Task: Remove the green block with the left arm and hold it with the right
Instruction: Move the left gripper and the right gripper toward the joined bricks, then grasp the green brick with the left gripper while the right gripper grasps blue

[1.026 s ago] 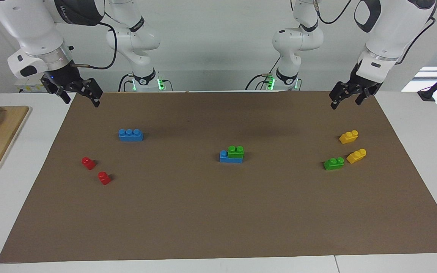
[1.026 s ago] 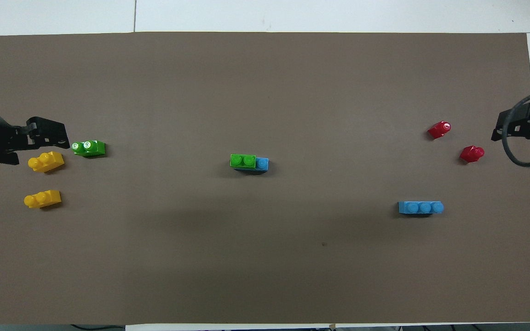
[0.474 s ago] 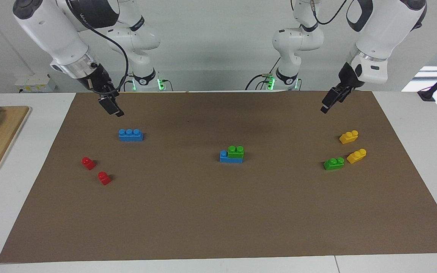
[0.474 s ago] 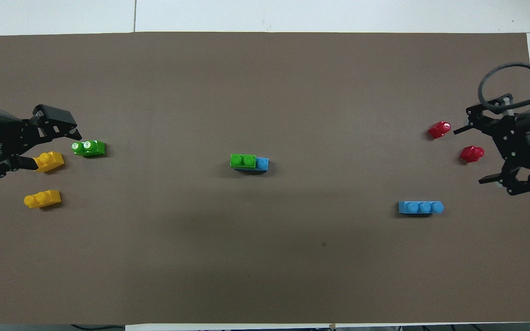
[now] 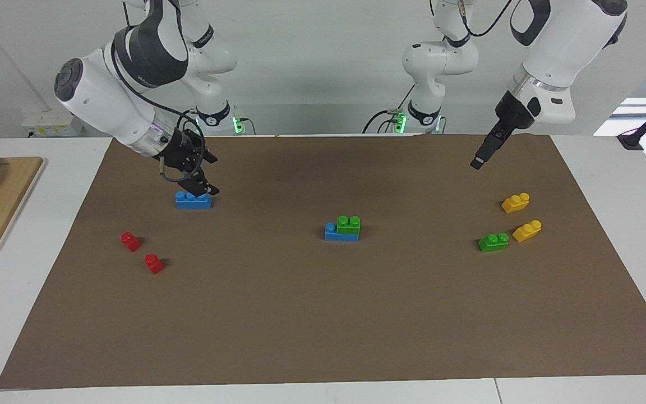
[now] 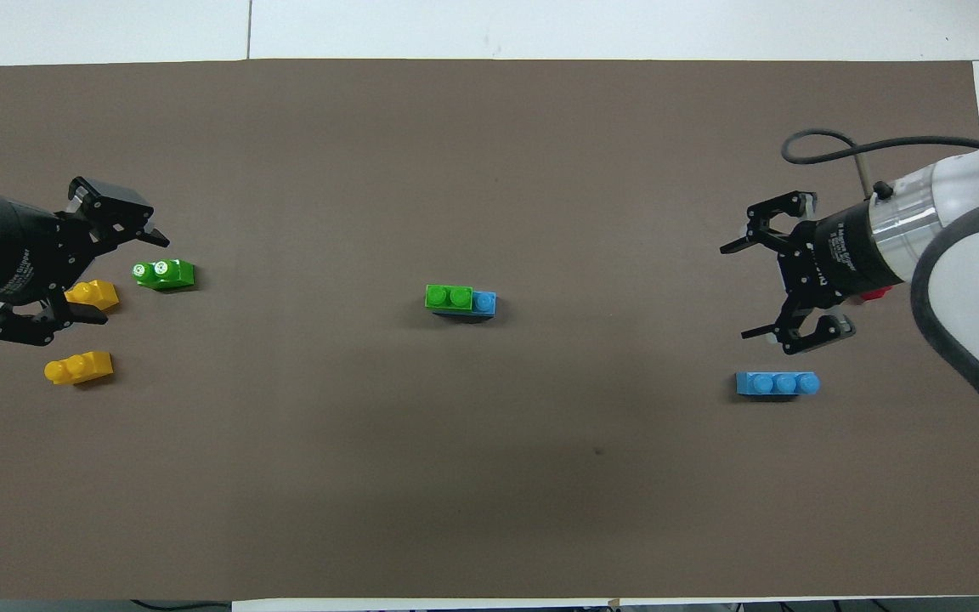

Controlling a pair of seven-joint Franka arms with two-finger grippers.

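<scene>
Green block [image 5: 349, 224] sits stacked on a blue brick [image 5: 338, 233] mid-desk, so one must brace it. Left gripper [image 6: 86, 259] and right gripper [image 6: 774, 285]: fingers open, empty, well apart from it.

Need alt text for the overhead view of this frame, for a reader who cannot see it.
A green block sits on a blue block mid-mat, untouched, while the left tool and right tool hang open over opposite ends of the brown mat. Under the left tool's end lie a loose green block and two yellow blocks; a second blue block lies near the right tool.
</scene>
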